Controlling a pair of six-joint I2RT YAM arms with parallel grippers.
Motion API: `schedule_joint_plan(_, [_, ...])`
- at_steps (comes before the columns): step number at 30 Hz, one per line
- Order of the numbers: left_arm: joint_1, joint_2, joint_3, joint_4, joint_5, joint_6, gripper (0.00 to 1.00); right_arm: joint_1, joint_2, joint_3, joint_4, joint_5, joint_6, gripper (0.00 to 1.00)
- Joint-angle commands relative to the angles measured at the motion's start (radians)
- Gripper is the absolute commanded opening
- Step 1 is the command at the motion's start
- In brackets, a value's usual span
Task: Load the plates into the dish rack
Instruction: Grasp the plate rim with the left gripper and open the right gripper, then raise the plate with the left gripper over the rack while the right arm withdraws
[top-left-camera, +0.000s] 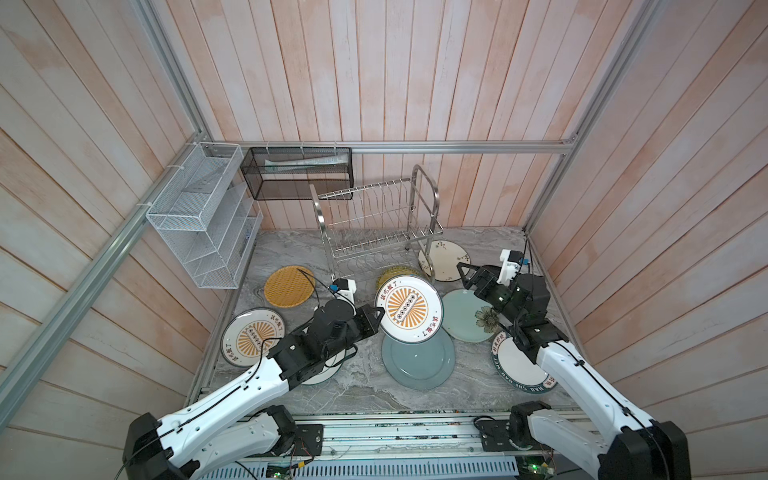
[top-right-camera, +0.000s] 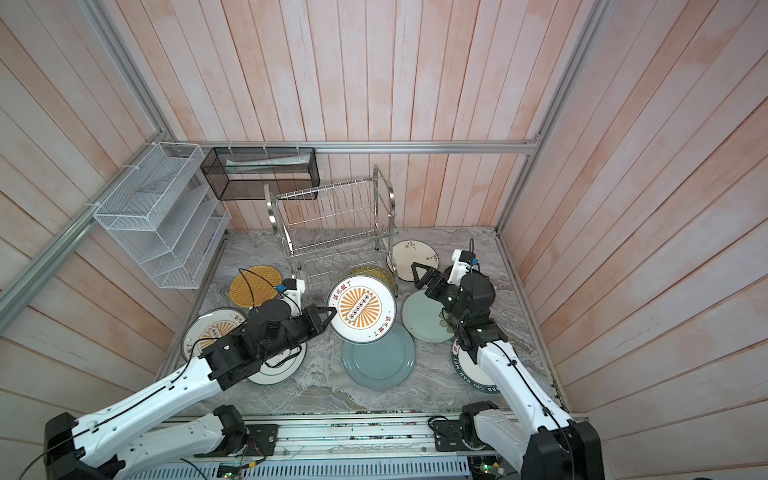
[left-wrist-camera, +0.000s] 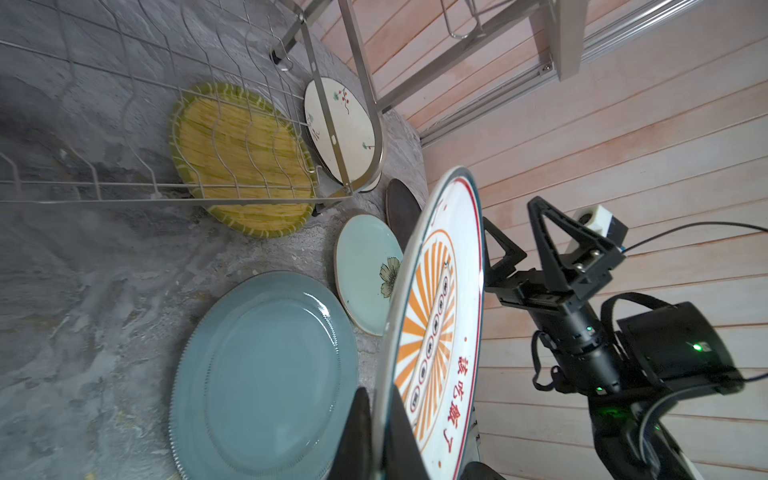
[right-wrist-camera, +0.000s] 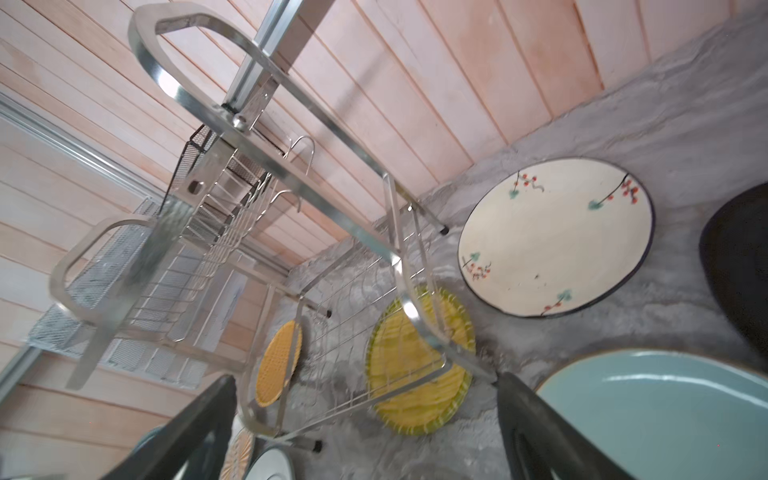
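My left gripper (top-left-camera: 376, 314) (left-wrist-camera: 380, 432) is shut on the rim of a white plate with an orange sunburst (top-left-camera: 409, 309) (left-wrist-camera: 440, 311), holding it tilted in the air above a grey-blue plate (top-left-camera: 417, 361). My right gripper (top-left-camera: 463, 277) (right-wrist-camera: 365, 378) stands open just right of that plate, with nothing between its fingers. The steel dish rack (top-left-camera: 374, 224) (right-wrist-camera: 249, 208) stands behind, and both tiers look empty. A yellow-green plate (top-left-camera: 399, 274) lies under the rack. Flat on the marble lie cream (top-left-camera: 442, 259), celadon (top-left-camera: 465, 316), yellow woven (top-left-camera: 289, 286) and sunburst (top-left-camera: 249, 336) plates.
A white mesh organiser (top-left-camera: 203, 224) hangs on the left wall and a black mesh basket (top-left-camera: 297, 172) on the back rail. A teal-rimmed plate (top-left-camera: 515, 365) lies under my right arm, another under my left arm. A black plate (right-wrist-camera: 739, 266) lies near the right wall.
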Motion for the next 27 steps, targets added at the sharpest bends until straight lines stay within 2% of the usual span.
schedule_joint_plan(1, [-0.002,-0.065,0.051,-0.181,-0.142,0.064,0.00,0.058,0.097,-0.018,0.218,0.151,-0.231,0.98])
schedule_joint_plan(3, [-0.001,-0.094,0.080,-0.233,-0.202,0.087,0.00,0.076,0.179,0.013,0.276,0.159,-0.311,0.98])
schedule_joint_plan(7, [0.001,-0.108,0.171,-0.318,-0.262,0.134,0.00,0.077,0.347,0.087,0.370,0.075,-0.443,0.95])
schedule_joint_plan(10, [0.000,-0.110,0.233,-0.363,-0.281,0.158,0.00,0.084,0.453,0.170,0.353,0.054,-0.558,0.85])
schedule_joint_plan(15, [0.001,-0.134,0.320,-0.409,-0.291,0.201,0.00,0.095,0.557,0.245,0.414,0.020,-0.651,0.82])
schedule_joint_plan(18, [0.003,-0.142,0.406,-0.422,-0.289,0.236,0.00,0.095,0.615,0.296,0.403,-0.029,-0.682,0.77])
schedule_joint_plan(21, [0.001,-0.148,0.477,-0.442,-0.314,0.259,0.00,0.094,0.653,0.303,0.470,-0.064,-0.692,0.76])
schedule_joint_plan(26, [0.000,-0.141,0.546,-0.451,-0.376,0.296,0.00,0.094,0.724,0.373,0.504,-0.052,-0.697,0.69])
schedule_joint_plan(27, [0.000,-0.134,0.555,-0.450,-0.381,0.301,0.00,0.094,0.740,0.383,0.519,-0.056,-0.698,0.64])
